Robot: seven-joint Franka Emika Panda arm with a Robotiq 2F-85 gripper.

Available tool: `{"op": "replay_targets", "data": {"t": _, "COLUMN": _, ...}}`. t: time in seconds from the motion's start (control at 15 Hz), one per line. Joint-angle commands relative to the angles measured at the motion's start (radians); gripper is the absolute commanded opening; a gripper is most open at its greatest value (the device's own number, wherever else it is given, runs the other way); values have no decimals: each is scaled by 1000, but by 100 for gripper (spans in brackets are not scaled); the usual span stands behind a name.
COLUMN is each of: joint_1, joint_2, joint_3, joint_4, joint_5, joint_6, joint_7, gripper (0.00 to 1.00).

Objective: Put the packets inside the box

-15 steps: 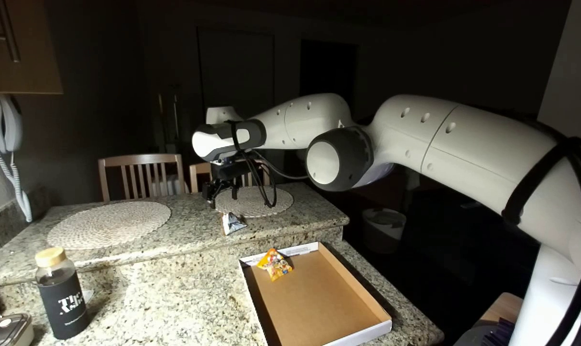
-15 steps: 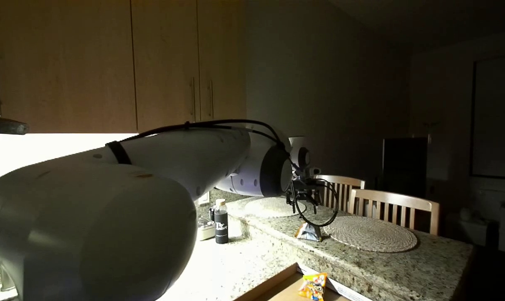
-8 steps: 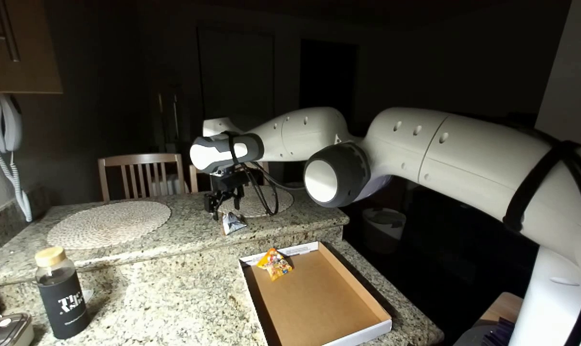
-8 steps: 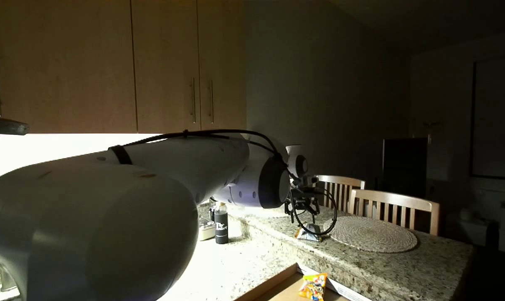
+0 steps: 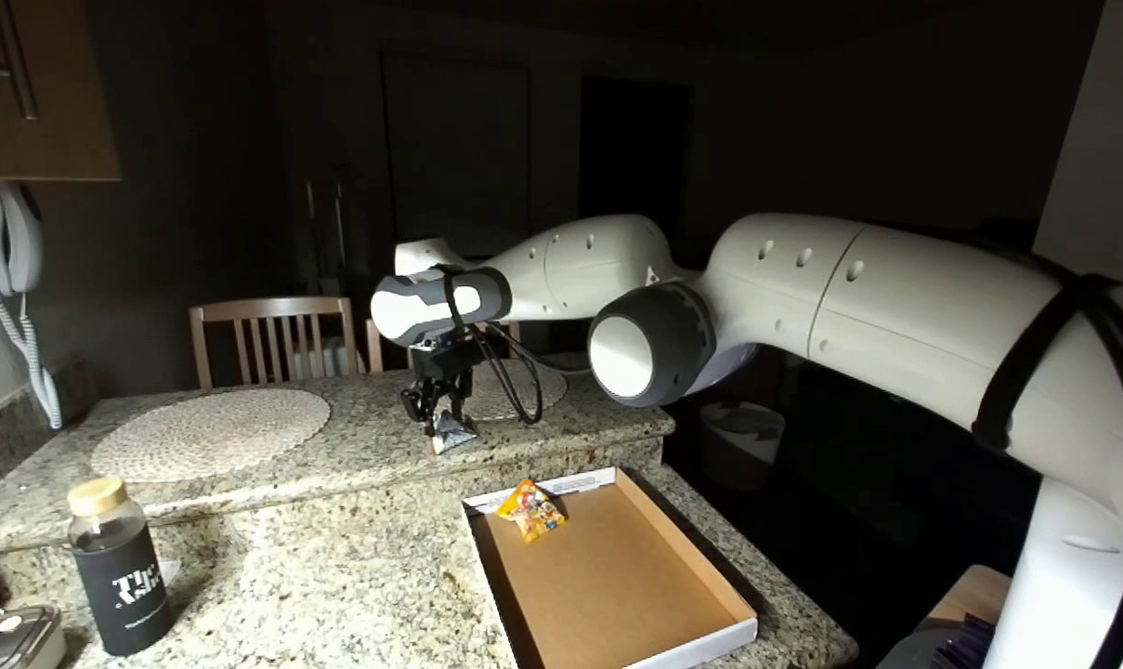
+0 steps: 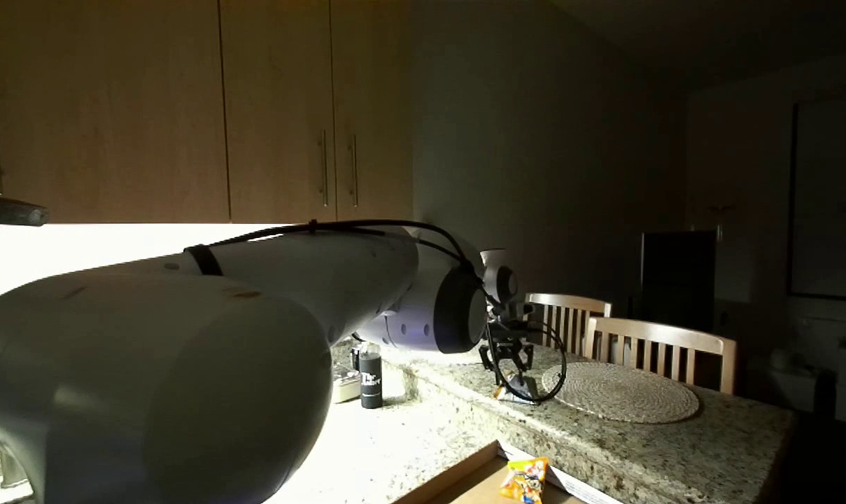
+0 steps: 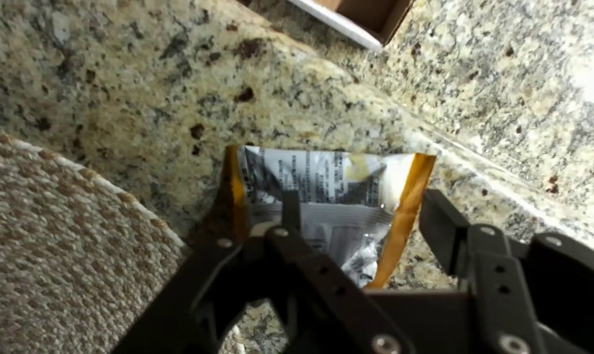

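My pincer (image 7: 359,211) stood spread over the silver-backed snack packet (image 7: 333,216), gripping nothing. In the wrist view the three-o'clock finger (image 7: 439,216) lay past the packet's orange edge, while the nine-o'clock fingertip (image 7: 291,206) overlapped the foil itself. Closing there, I judged, risked pinching a part or shoving the whole; the grasp called for a slight shift toward nine o'clock, a straight descent and a soft squeeze on the puffed body. A shove toward two o'clock seemed the costly one, since the granite ledge (image 5: 357,446) dropped away just beside the packet there. Below the ledge, at four o'clock from the packet in an exterior view, sat the cardboard tray (image 5: 617,567), an orange snack packet (image 5: 531,511) already inside near its ten-o'clock corner.

Whether a fingertip touched the foil I could not make out. In an exterior view a cable loop (image 6: 565,365) crossed in front of the packet. Both exterior views cut the tray off at six o'clock, and the wrist view showed only its corner, toward one o'clock.
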Motion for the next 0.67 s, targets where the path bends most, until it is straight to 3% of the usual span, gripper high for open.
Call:
{"op": "replay_targets", "data": {"t": 0.0, "joint_1": -7, "joint_2": -15, "joint_3": -2, "joint_4": -27, "joint_5": 4, "joint_6": 1, "joint_7": 10, "gripper": 34}}
{"op": "replay_targets", "data": {"t": 0.27, "joint_1": -4, "joint_2": -8, "joint_3": -2, "joint_4": -31, "joint_5": 2, "joint_6": -1, "joint_7": -1, "gripper": 7}}
{"op": "replay_targets", "data": {"t": 0.47, "joint_1": -3, "joint_2": -2, "joint_3": -1, "joint_4": -28, "joint_5": 3, "joint_6": 4, "joint_7": -1, "gripper": 1}}
{"op": "replay_targets", "data": {"t": 0.53, "joint_1": -3, "joint_2": 59, "joint_3": -7, "joint_4": 88, "joint_5": 24, "joint_6": -65, "joint_7": -11, "gripper": 0}}
{"op": "replay_targets", "data": {"t": 0.6, "joint_1": -13, "joint_2": -7, "joint_3": 12, "joint_4": -33, "joint_5": 20, "joint_6": -35, "joint_7": -10, "gripper": 0}}
